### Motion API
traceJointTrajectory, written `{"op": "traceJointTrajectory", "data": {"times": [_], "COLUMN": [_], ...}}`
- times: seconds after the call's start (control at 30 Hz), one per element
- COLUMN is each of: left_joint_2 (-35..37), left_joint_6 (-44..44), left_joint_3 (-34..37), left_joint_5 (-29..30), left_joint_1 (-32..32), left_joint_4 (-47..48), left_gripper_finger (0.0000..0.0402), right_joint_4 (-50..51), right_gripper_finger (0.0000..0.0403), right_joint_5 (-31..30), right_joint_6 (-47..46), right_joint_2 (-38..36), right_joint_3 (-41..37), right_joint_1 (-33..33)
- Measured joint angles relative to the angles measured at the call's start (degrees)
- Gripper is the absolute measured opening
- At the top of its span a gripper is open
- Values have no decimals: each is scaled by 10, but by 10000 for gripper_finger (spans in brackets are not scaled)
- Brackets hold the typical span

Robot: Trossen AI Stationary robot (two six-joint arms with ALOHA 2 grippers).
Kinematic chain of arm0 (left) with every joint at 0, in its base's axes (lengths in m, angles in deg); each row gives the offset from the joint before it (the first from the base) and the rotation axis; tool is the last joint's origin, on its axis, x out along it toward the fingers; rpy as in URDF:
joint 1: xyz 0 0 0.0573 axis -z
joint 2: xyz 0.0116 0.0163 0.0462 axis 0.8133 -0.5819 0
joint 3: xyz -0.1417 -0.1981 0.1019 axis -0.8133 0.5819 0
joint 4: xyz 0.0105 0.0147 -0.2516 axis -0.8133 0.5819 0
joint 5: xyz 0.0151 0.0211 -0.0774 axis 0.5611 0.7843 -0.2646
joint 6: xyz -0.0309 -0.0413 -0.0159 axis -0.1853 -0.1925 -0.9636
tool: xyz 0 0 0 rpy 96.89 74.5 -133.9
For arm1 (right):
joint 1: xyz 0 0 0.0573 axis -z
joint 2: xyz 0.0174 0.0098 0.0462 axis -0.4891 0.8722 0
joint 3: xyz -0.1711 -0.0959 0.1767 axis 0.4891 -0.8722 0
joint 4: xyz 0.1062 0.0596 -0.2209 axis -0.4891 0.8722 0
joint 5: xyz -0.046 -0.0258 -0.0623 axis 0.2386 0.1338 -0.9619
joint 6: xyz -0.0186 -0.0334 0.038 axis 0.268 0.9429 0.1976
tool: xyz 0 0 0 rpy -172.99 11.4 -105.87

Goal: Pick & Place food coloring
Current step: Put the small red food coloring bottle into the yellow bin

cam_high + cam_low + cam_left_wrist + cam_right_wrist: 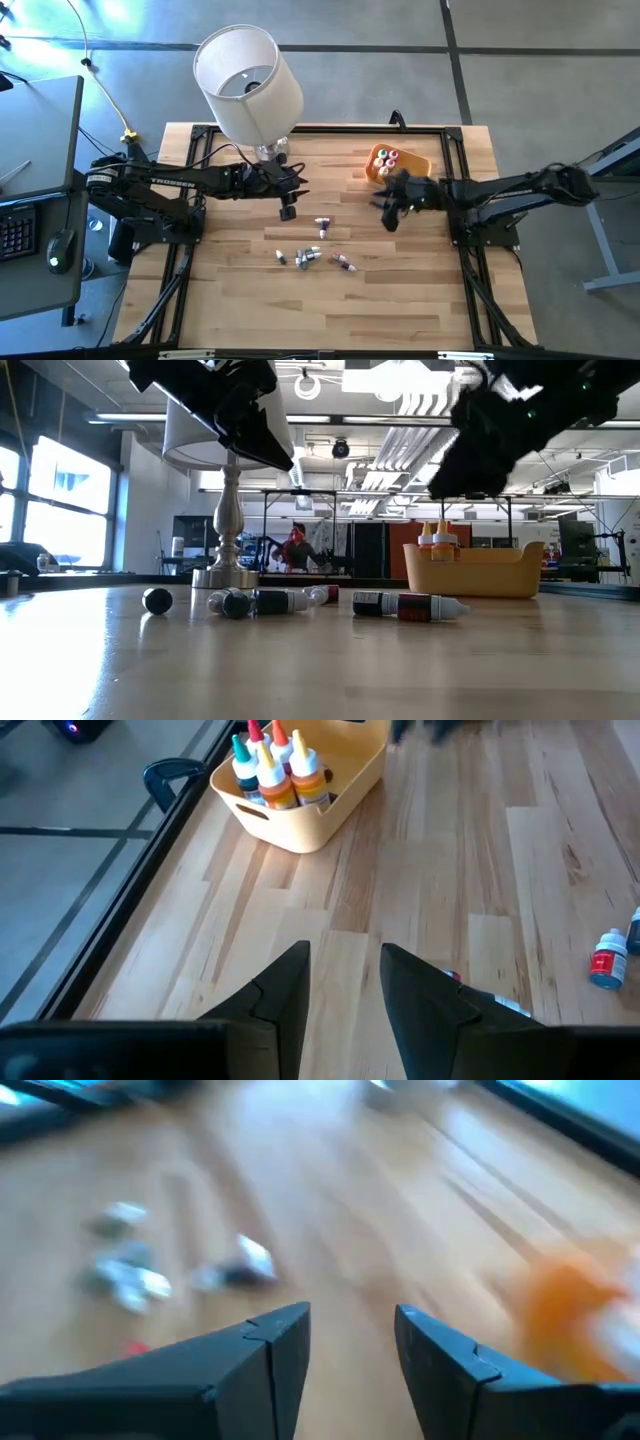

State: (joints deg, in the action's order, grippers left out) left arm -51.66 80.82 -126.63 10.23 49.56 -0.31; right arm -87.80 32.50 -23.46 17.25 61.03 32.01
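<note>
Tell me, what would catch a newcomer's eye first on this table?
Probably the white lamp at the table's far edge, towering over the left arm. Next, the orange bowl with a few upright food coloring bottles, far side right of centre, with the right gripper hovering beside it, jaws apart and empty. More tiny bottles lie toppled mid-table.

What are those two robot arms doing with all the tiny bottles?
They are tidying little food coloring bottles off the wooden table into an orange bowl. A few bottles already stand in the bowl, and several lie on their sides in the middle of the table. The right gripper hangs just beside the bowl with its fingers apart and nothing between them. The left gripper waits above the table near the lamp, also holding nothing.
</note>
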Motion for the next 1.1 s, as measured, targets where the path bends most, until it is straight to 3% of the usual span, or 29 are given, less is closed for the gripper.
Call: {"op": "traceJointTrajectory", "data": {"times": [0.17,0.3,0.47,0.87,1.1], "left_joint_2": [0,0,0,0,0], "left_joint_6": [0,0,0,0,-6], "left_joint_3": [0,0,0,0,0], "left_joint_5": [0,0,0,-1,-21], "left_joint_1": [0,0,0,0,0], "left_joint_4": [-6,-17,-20,-20,-21], "left_gripper_finger": [119,119,119,119,119], "right_joint_4": [-174,-179,-171,-36,80], "right_gripper_finger": [141,141,142,142,142], "right_joint_5": [-36,-93,-77,-115,-231], "right_joint_6": [40,41,-9,-136,-168], "right_joint_2": [118,214,312,432,448], "right_joint_3": [5,46,109,234,262], "right_joint_1": [-112,-178,-222,-322,-367]}}
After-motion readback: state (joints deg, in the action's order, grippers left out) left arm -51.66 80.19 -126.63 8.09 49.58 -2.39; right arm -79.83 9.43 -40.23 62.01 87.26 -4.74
